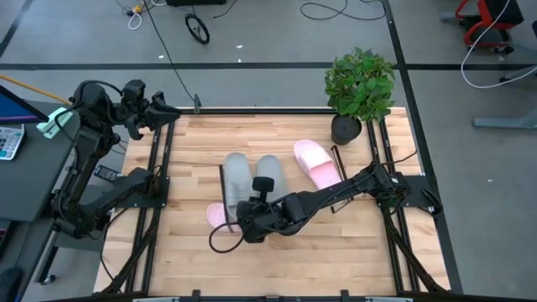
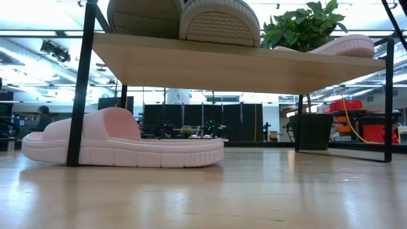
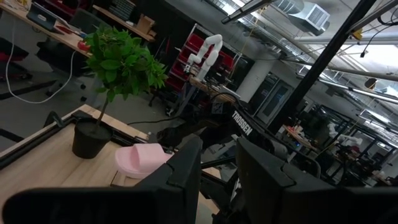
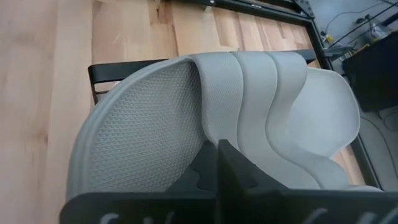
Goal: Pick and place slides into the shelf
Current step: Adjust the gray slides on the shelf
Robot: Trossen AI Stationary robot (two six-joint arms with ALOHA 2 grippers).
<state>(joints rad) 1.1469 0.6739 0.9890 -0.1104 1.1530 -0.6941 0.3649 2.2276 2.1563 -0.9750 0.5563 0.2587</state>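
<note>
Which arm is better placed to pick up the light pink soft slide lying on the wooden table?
The right: the right gripper is over the pale grey soft slides, close to that pink slide; the left gripper waits at the table's far left corner.

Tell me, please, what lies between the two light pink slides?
In the high view, the pale grey soft slides on the light-wood shelf, under the right gripper.

Overhead looks straight down on my counter [image 1: 277, 260]; the low one sits level, close under the shelf [image 2: 235, 63], both catching the plant [image 1: 361, 84].
</note>
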